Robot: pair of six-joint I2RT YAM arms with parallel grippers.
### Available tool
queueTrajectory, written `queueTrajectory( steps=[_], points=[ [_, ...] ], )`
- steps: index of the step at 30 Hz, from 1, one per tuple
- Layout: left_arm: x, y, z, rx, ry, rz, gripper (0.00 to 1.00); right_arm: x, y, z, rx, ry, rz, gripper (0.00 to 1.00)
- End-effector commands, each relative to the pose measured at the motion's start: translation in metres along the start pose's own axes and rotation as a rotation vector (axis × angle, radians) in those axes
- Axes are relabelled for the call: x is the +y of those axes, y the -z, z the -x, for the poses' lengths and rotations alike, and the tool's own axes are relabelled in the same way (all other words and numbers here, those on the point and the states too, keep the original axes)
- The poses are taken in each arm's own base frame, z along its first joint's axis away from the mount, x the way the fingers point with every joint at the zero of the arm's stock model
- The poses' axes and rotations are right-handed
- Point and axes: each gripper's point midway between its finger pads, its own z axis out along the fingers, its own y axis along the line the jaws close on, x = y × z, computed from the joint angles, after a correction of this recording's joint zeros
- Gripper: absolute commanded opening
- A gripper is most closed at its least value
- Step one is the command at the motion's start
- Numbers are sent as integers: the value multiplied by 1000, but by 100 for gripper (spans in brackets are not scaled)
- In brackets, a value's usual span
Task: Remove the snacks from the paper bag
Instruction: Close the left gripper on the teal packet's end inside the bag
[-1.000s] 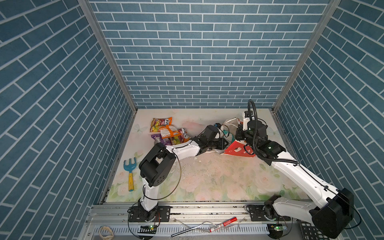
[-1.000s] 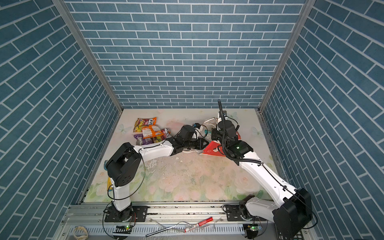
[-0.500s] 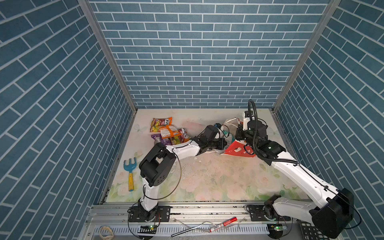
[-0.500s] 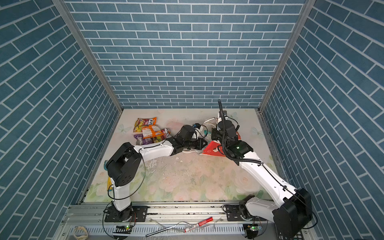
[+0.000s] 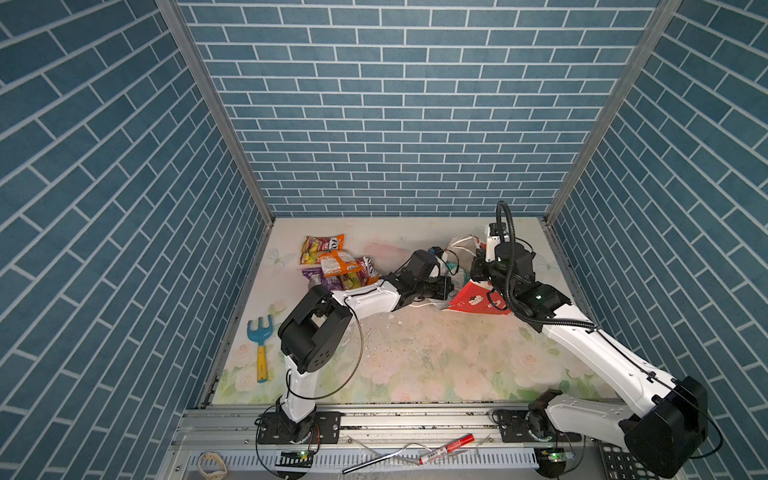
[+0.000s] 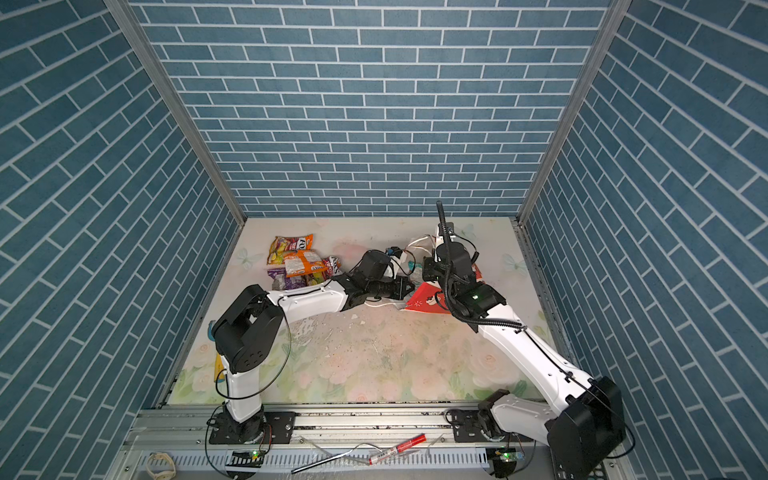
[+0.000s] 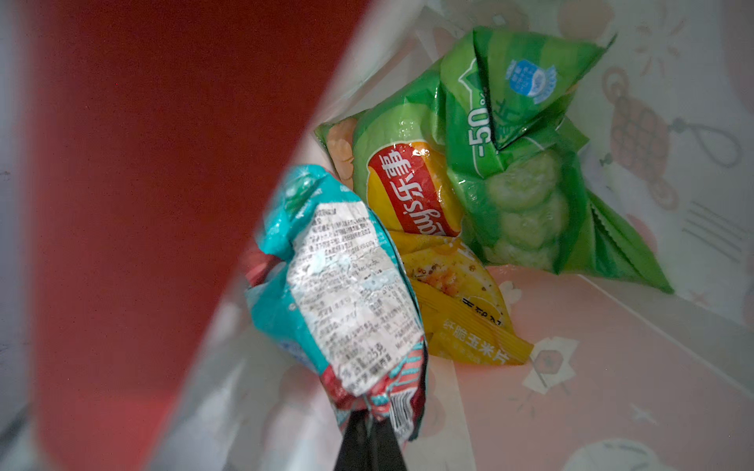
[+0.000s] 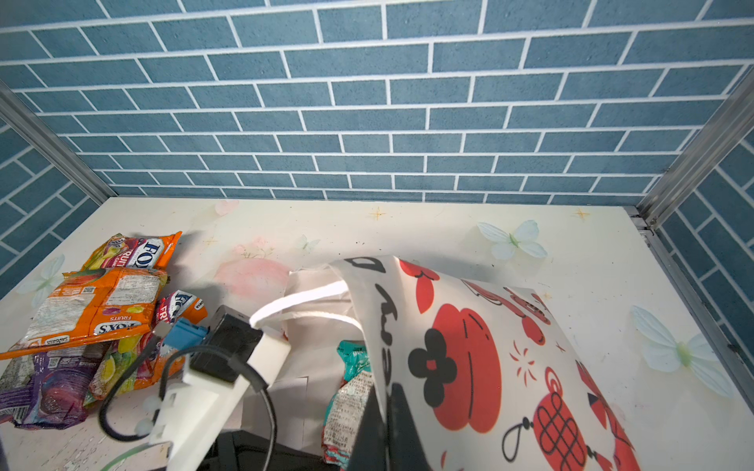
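Note:
The paper bag (image 5: 473,301) lies on its side at the back right of the table, its mouth facing left. My right gripper (image 8: 385,393) is shut on the bag's upper white wall (image 8: 489,346), holding the mouth up. My left gripper (image 7: 369,422) reaches inside the bag and is shut on the lower edge of a crinkled teal packet (image 7: 342,285), which also shows in the right wrist view (image 8: 353,387). Behind the teal packet inside the bag lie a green Lay's bag (image 7: 510,163) and a yellow bag (image 7: 461,310). Several snacks (image 5: 336,266) lie piled on the table left of the bag.
A blue and yellow toy rake (image 5: 261,345) lies near the left wall. Blue brick walls close in the table on three sides. A red marker (image 5: 446,449) lies on the front rail. The left arm's wrist (image 8: 228,367) crosses in front of the bag's mouth.
My left gripper has closed on the teal packet inside the bag. Both arms and the bag have stayed almost in place.

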Motion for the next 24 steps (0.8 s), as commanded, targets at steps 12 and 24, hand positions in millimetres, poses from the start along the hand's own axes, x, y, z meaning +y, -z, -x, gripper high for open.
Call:
queueTrajectory(
  steps=[12,24],
  points=[
    [-16,21,13,-36,-35,-27,0,-7,12,6,-47,-49,-15,0],
    [-21,31,16,-57,-45,-34,0,-10,12,2,-37,-51,-26,0]
  ],
)
